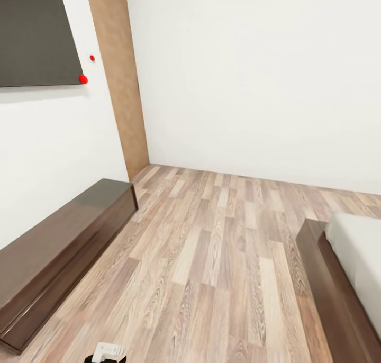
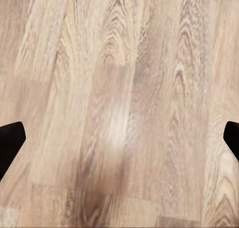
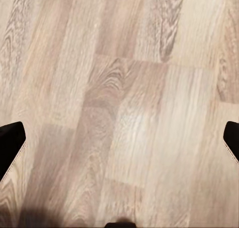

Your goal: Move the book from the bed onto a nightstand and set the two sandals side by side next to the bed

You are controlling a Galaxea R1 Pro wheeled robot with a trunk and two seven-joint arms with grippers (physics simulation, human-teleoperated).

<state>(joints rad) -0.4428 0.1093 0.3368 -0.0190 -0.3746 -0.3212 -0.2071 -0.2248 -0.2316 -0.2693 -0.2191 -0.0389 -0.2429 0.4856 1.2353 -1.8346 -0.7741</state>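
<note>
The bed point(image 1: 353, 257) shows at the right edge of the head view: a corner of its pale mattress on a dark brown wooden frame point(image 1: 323, 268). The book, the sandals and the nightstand are out of view. My left gripper point(image 2: 119, 143) hangs open above bare wood planks, its black fingertips point(image 2: 10, 138) at the two edges of the left wrist view. My right gripper point(image 3: 119, 143) is open too, over bare floor, holding nothing. A bit of the left arm point(image 1: 106, 352) peeks in at the bottom of the head view.
A long low dark brown bench point(image 1: 58, 252) runs along the left wall under a dark panel point(image 1: 34, 32). A brown wooden door jamb point(image 1: 119, 77) stands in the corner. Light brown plank floor point(image 1: 211, 257) stretches between the bench and the bed up to the white far wall.
</note>
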